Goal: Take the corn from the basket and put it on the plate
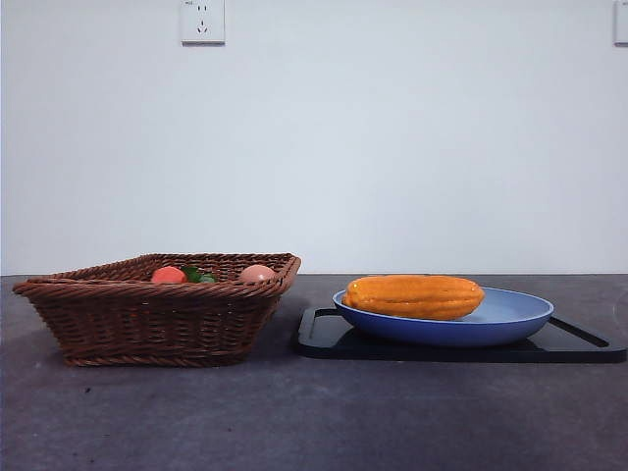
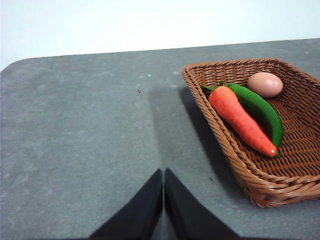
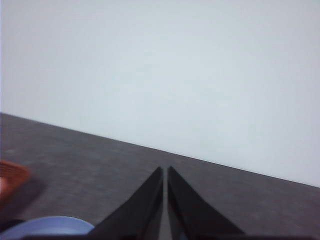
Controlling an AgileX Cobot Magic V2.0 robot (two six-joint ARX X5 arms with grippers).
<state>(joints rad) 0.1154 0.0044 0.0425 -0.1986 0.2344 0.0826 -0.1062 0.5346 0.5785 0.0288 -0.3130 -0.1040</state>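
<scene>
The orange-yellow corn lies lengthwise on the blue plate at the right of the front view. To the left stands the brown wicker basket; the left wrist view shows the basket holding a carrot, a green pepper and an egg. My left gripper is shut and empty over bare table beside the basket. Raised well above the table, my right gripper is shut and empty, with an edge of the plate below it. Neither arm shows in the front view.
A flat black tray lies under the plate. In the basket are a carrot, a green pepper and an egg. A white wall with a socket stands behind the table.
</scene>
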